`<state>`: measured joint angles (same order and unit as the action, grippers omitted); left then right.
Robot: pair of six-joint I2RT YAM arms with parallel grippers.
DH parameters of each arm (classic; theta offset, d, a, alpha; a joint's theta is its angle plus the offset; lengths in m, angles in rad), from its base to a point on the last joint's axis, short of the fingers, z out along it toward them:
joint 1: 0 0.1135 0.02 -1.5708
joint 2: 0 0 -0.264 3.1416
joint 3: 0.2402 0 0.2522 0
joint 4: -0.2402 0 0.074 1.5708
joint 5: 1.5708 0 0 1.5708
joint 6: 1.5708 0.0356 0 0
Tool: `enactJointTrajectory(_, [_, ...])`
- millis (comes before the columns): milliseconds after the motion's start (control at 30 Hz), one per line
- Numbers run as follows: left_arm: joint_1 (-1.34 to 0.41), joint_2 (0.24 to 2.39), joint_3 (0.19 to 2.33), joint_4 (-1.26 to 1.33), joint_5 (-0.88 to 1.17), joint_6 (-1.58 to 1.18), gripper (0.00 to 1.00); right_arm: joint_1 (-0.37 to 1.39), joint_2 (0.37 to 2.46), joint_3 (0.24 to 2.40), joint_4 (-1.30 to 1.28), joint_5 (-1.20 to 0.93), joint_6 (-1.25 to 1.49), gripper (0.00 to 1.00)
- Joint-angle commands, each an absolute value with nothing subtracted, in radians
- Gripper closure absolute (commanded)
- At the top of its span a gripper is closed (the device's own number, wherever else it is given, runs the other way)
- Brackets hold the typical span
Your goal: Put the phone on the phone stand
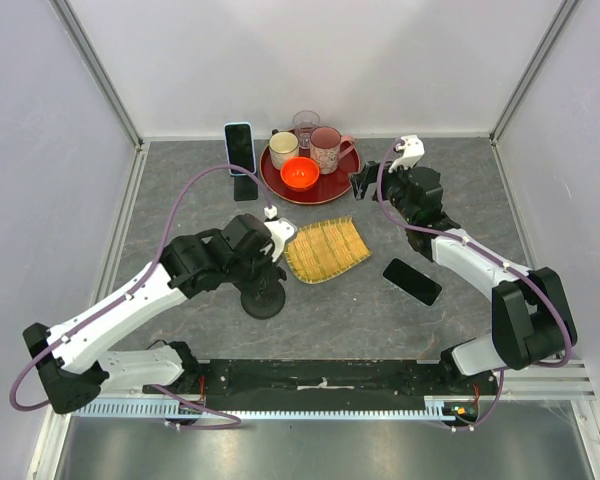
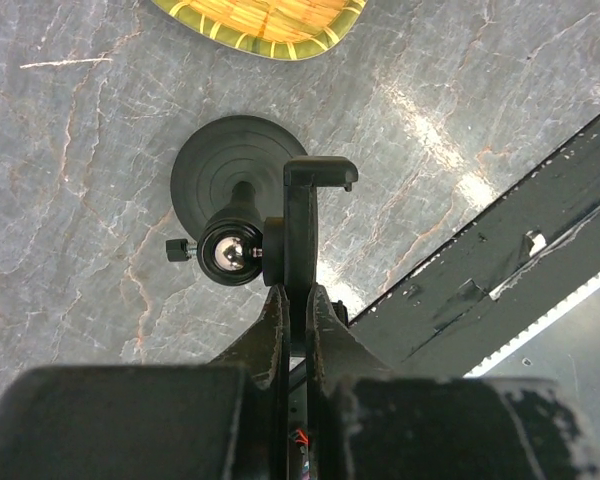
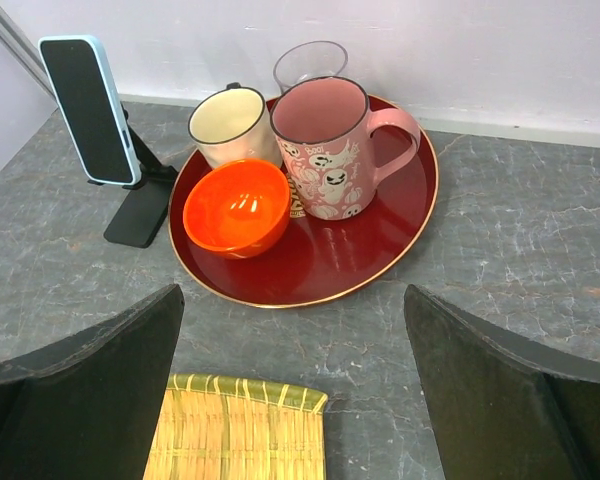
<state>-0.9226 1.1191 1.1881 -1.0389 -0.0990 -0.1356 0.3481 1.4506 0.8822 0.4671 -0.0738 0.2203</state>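
Note:
A black phone (image 1: pixel 412 281) lies flat on the grey table, right of centre. The phone stand (image 1: pixel 263 298) is black, with a round base (image 2: pixel 230 165), a ball joint and an upright holder plate (image 2: pixel 302 215). My left gripper (image 1: pixel 267 268) (image 2: pixel 298 297) is shut on that holder plate from above. My right gripper (image 1: pixel 363 184) (image 3: pixel 292 292) hangs open and holds nothing, near the red tray and well behind the phone. The phone does not show in either wrist view.
A second phone in a light blue case (image 1: pixel 239 147) (image 3: pixel 88 108) leans on its own stand at the back. A red tray (image 1: pixel 331 183) (image 3: pixel 380 250) carries an orange bowl (image 3: pixel 236 208), a pink mug (image 3: pixel 325 150), a cream cup and a glass. A woven mat (image 1: pixel 325 250) lies mid-table.

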Motion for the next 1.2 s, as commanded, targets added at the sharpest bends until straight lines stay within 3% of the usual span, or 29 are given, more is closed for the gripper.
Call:
enactJointTrajectory(0, [-0.879, 1.080, 1.224, -0.966, -0.006, -0.028, 0.98, 0.354, 1.454, 0.927, 0.494, -0.092, 0.216, 0.02])
enactJointTrajectory(233, [-0.808, 1.103, 1.218, -0.970, 0.078, -0.002, 0.98, 0.359, 1.459, 0.930, 0.492, -0.098, 0.215, 0.02])
enactJointTrajectory(367, [-0.802, 1.117, 1.181, -0.973, 0.002, -0.008, 0.96, 0.362, 1.463, 0.933, 0.492, -0.100, 0.216, 0.02])
enactJointTrajectory(567, [-0.793, 1.101, 1.198, -1.019, -0.141, -0.090, 0.59, 0.368, 1.471, 0.940, 0.492, -0.103, 0.216, 0.02])
enactJointTrajectory(633, [-0.790, 1.097, 1.215, -1.035, -0.152, -0.110, 0.37, 0.370, 1.476, 0.942, 0.491, -0.103, 0.216, 0.02])
enactJointTrajectory(667, [-0.792, 1.092, 1.219, -1.040, -0.155, -0.130, 0.21, 0.371, 1.479, 0.945, 0.491, -0.103, 0.219, 0.02])
enactJointTrajectory(733, [-0.790, 1.086, 1.235, -1.049, -0.152, -0.165, 0.17, 0.374, 1.480, 0.950, 0.489, -0.103, 0.218, 0.02])
enactJointTrajectory(833, [-0.790, 1.072, 1.236, -1.049, -0.124, -0.221, 0.17, 0.383, 1.483, 0.954, 0.485, -0.103, 0.213, 0.02])
enactJointTrajectory(1167, [-0.790, 1.092, 1.167, -1.006, -0.028, -0.262, 0.31, 0.396, 1.485, 0.959, 0.479, -0.095, 0.209, 0.02])
